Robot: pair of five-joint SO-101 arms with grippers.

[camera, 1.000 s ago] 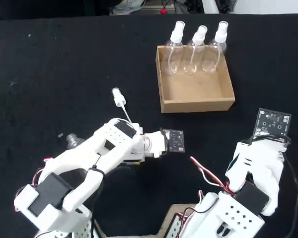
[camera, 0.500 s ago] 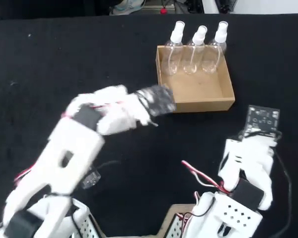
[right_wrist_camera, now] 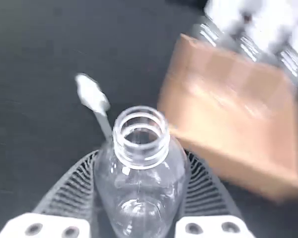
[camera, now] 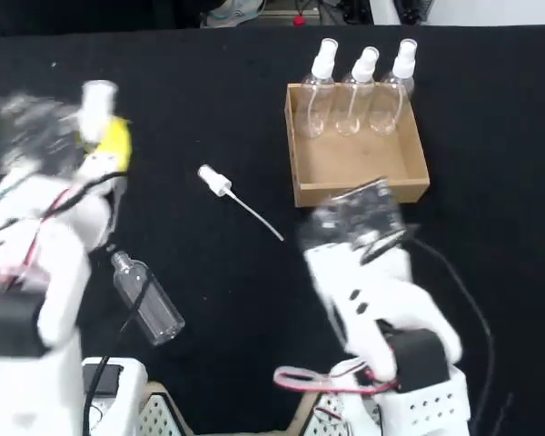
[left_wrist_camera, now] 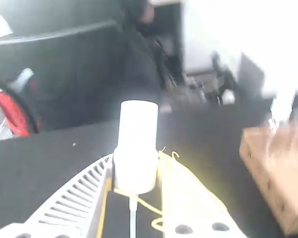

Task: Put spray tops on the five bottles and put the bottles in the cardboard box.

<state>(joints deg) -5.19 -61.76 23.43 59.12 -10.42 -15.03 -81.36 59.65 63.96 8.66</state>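
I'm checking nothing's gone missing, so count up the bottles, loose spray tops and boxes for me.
Capped bottles: 3
Open bottles: 2
Loose spray tops: 2
Cardboard box: 1
Total: 8

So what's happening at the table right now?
The left claw holds a spray top. The right claw grips an uncapped bottle just in front of the cardboard box. Three capped bottles are already in the box, along its far wall. A second spray top and a second uncapped bottle lie loose on the table, apart from each other.
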